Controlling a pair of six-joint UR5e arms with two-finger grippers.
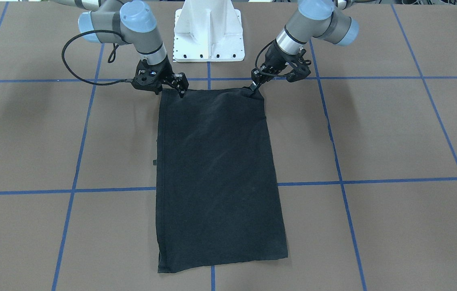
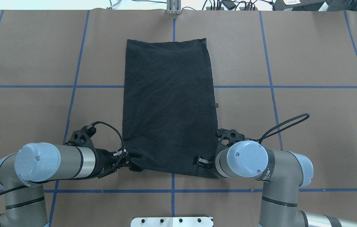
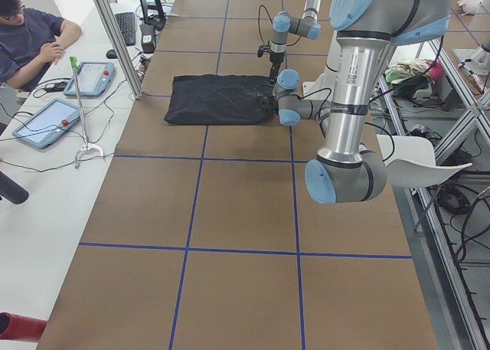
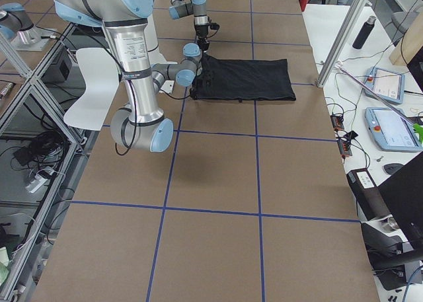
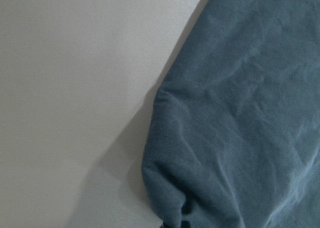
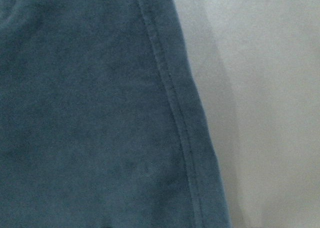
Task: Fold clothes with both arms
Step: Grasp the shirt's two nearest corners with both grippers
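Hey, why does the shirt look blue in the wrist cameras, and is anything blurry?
Both wrist views have a colour cast: the black T-shirt reads blue-grey, the brown table pale grey, slightly soft. Front-facing and overhead views are sharp, with faint shadows.

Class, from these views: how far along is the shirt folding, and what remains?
Done: the T-shirt lies as a narrow rectangle, sleeves out of sight. In hand: the left tool pinches one robot-side corner, bunching it; the right tool sits at the other, grip unclear. Remaining: likely folding the robot-side end to the far edge.
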